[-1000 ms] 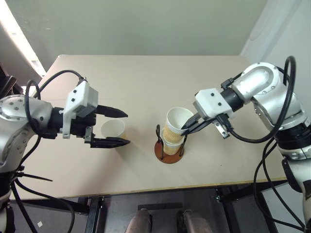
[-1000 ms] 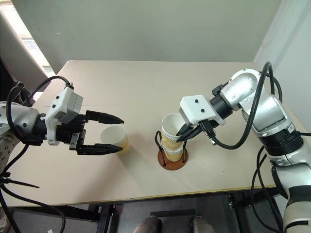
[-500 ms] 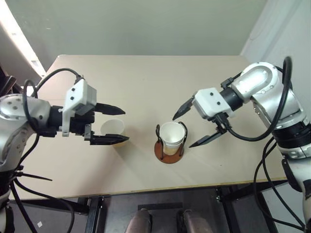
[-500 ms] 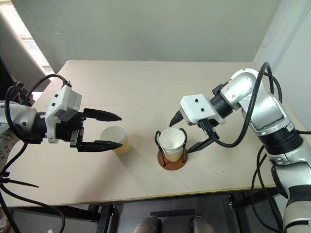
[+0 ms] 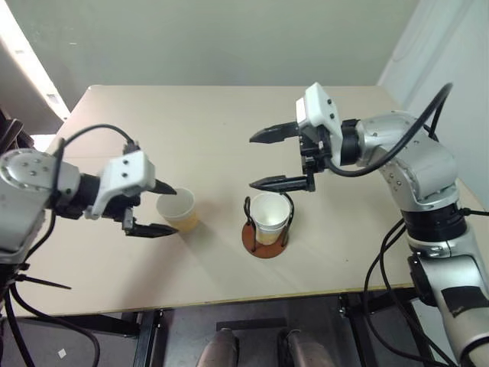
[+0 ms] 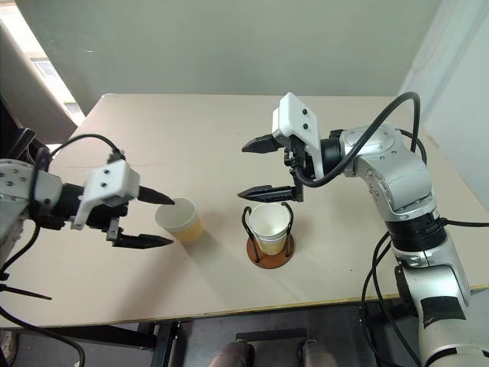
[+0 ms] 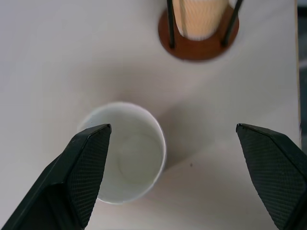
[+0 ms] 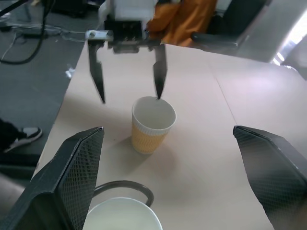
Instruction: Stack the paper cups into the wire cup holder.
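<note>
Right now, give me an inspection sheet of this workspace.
Surface: tan table, bare around the job's things.
Job's things: wire cup holder holds stacked cups; loose paper cup stands upright beside it.
Clutter: nothing seen.
Grippers: left gripper open, fingers above and short of the loose cup; right gripper open, above the holder.
Cables: black cables loop along both arms.
Surroundings: grey wall behind; orange fabric past the table.

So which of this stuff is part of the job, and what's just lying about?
Job:
- loose cup, upright on the table, in front of and below the open left gripper jaws
- stacked cups in the holder
- holder
- right gripper, open above the holder

Lying about:
- nothing else on the table
</note>
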